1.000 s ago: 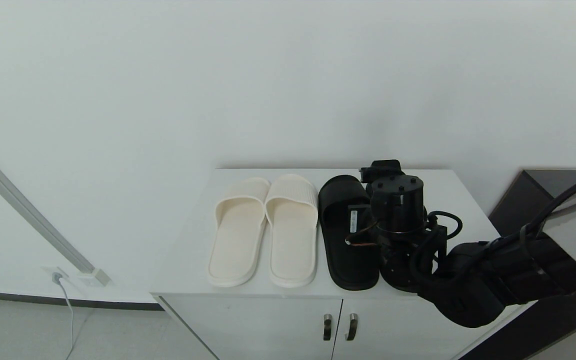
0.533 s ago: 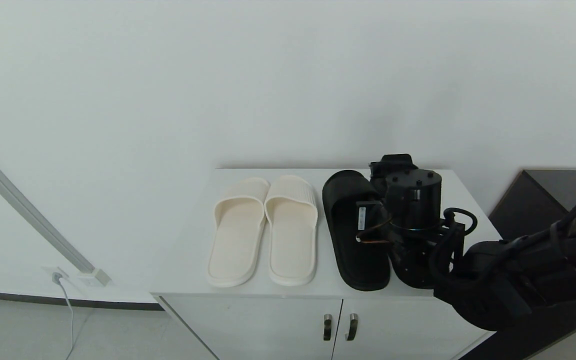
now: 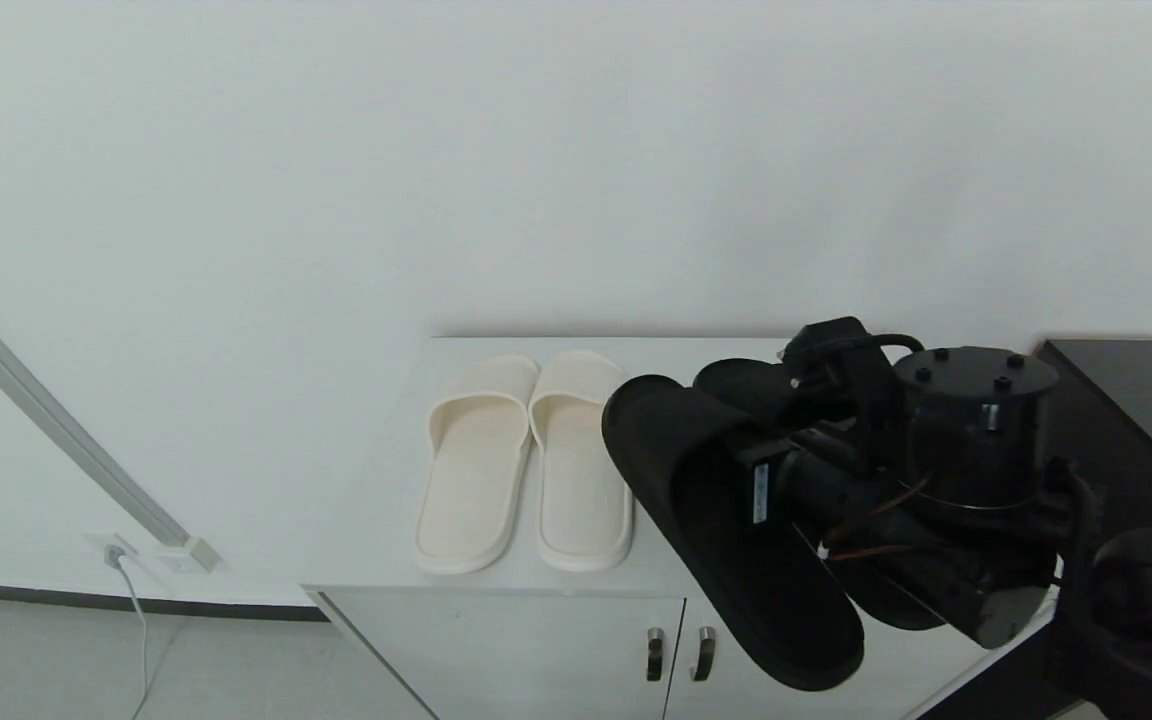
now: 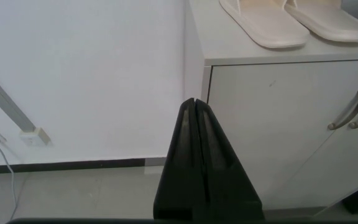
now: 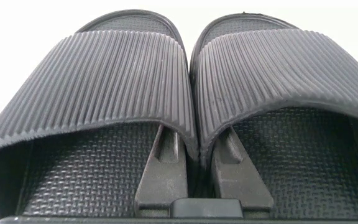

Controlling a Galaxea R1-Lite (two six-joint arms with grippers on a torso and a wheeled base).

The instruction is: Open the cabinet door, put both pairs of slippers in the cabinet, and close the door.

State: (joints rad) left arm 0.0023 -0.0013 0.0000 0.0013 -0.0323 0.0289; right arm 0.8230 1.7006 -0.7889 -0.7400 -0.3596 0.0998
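My right gripper (image 5: 196,140) is shut on the pair of black slippers (image 3: 736,540), one finger inside each slipper, pinching their inner walls together. The pair hangs tilted in the air over the right front part of the white cabinet (image 3: 386,500). The cream slippers (image 3: 526,460) lie side by side on the cabinet top, to the left of the black pair. Both cabinet doors are closed, their metal handles (image 3: 655,653) meeting at the middle. My left gripper (image 4: 194,109) is shut on nothing, low in front of the cabinet's left front corner (image 4: 207,68).
A dark table (image 3: 1126,400) stands right of the cabinet. A wall socket with a white cable (image 3: 116,553) sits near the floor at the left, below a slanted rail on the wall. The wall runs directly behind the cabinet.
The right arm has lifted the black slippers off the cabinet top and drawn them forward and to the right; they now hang tilted. The cream slippers have not moved.
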